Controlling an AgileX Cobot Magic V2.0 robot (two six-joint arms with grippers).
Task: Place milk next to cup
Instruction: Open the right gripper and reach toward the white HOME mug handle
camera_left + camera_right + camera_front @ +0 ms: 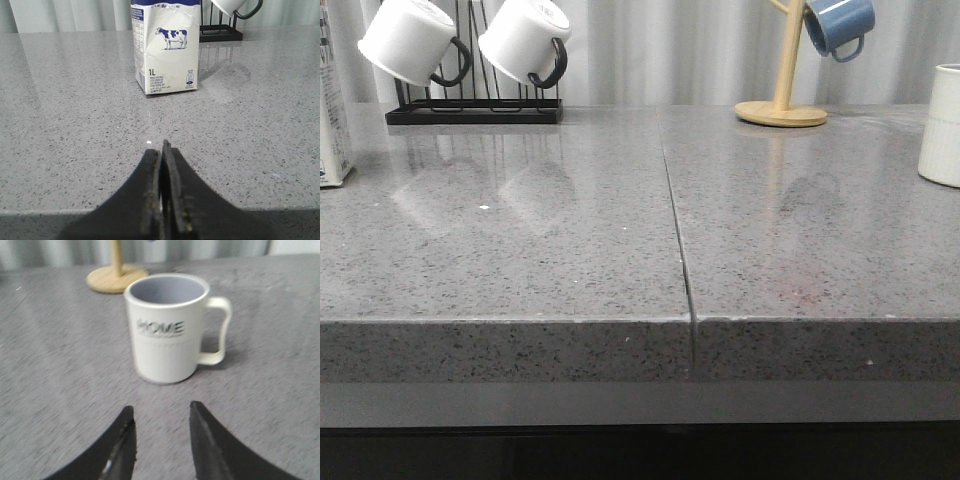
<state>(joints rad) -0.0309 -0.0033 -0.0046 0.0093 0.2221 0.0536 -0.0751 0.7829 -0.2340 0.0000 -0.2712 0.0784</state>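
The milk (166, 47) is a white carton with a blue top, a cow picture and a "1L" mark. It stands upright on the grey counter, at the far left edge of the front view (332, 110). My left gripper (161, 147) is shut and empty, some way short of the carton. The cup (167, 327) is a cream mug with "HOME" lettering and a white handle. It stands at the far right edge of the front view (942, 125). My right gripper (161, 412) is open and empty, just short of the cup. Neither gripper shows in the front view.
A black rack (475, 108) with two white black-handled mugs (415, 40) stands at the back left. A wooden mug tree (782, 105) with a blue mug (838, 25) stands at the back right. A seam (675, 215) splits the counter. The counter's front edge (640, 322) is near.
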